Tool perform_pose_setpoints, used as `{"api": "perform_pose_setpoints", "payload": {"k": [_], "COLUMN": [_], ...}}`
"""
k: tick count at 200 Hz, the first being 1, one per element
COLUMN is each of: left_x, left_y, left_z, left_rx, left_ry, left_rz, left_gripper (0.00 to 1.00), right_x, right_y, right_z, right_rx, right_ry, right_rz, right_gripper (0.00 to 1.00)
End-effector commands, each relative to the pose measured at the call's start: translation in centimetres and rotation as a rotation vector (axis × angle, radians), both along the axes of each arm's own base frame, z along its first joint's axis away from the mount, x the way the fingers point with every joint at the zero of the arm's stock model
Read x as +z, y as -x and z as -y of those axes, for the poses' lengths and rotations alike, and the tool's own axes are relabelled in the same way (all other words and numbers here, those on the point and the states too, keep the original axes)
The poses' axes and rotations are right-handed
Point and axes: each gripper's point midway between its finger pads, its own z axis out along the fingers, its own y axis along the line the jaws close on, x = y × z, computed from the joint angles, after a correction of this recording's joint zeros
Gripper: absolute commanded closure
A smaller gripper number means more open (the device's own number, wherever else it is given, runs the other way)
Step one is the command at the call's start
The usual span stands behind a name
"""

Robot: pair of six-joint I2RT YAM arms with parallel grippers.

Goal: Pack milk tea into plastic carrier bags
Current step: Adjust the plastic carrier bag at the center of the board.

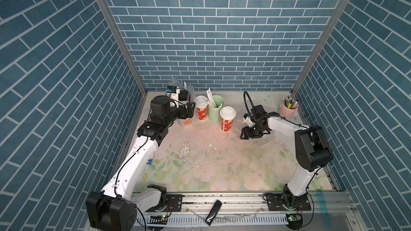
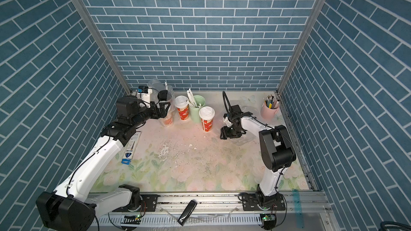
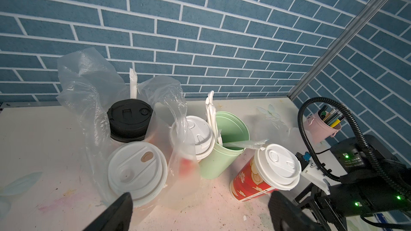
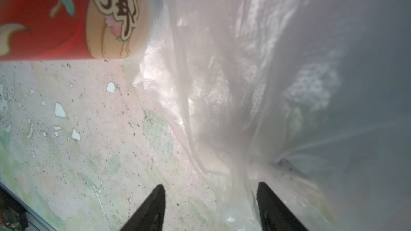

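A clear plastic carrier bag [image 3: 89, 81] stands at the back left with two milk tea cups in it, one black-lidded [image 3: 130, 118] and one white-lidded [image 3: 136, 170]. My left gripper [image 3: 201, 198] is open just in front of this bag, holding nothing. Two more white-lidded red cups stand outside it, one [image 1: 201, 107] left of the green cylinder and one [image 1: 227, 118] in front of it. A second bag [image 4: 266, 74] lies crumpled on the table at the right. My right gripper [image 4: 211, 186] is low over its edge, jaws apart with a fold of film between them.
A mint-green cylinder of straws [image 1: 216, 111] stands between the two loose cups. A pink pen cup [image 1: 288, 107] sits at the back right corner. A blue-and-white box [image 2: 131, 150] lies beside the left arm. A black object [image 1: 213, 213] rests on the front rail.
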Motion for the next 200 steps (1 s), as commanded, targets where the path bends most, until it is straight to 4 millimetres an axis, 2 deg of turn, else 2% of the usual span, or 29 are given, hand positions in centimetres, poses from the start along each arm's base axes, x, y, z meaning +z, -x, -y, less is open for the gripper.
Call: {"api": "perform_pose_setpoints", "payload": {"k": [1, 31, 78, 133, 179, 200], "left_x": [-0.1, 0.0, 0.2, 0.5, 0.3, -0.1], "left_y": [0.4, 0.5, 0.8, 1.0, 1.9, 2.8], "left_z": [0.0, -0.1, -0.2, -0.1, 0.8, 1.7], "left_rx": [-0.003, -0.001, 0.004, -0.006, -0.062, -0.104], "left_ry": [-0.009, -0.007, -0.007, -0.002, 0.009, 0.002], "left_rz": [0.006, 0.008, 0.013, 0.02, -0.002, -0.025], "left_gripper": [0.03, 0.04, 0.04, 0.04, 0.06, 0.06], "right_x": [-0.5, -1.2, -0.4, 2.8, 7.1, 9.6], "right_y": [1.3, 1.8, 1.8, 2.2, 3.5, 4.0], "right_z": [1.0, 0.6, 0.4, 1.4, 2.4, 2.2], "right_rx": [-0.009, -0.009, -0.008, -0.03, -0.084, -0.108], "right_ry": [0.046, 0.049, 0.061, 0.093, 0.084, 0.024], "right_rz": [-0.024, -0.035, -0.018, 0.011, 0.053, 0.094], "right_gripper": [0.42, 0.57, 1.0, 1.0, 1.0, 1.0]}}
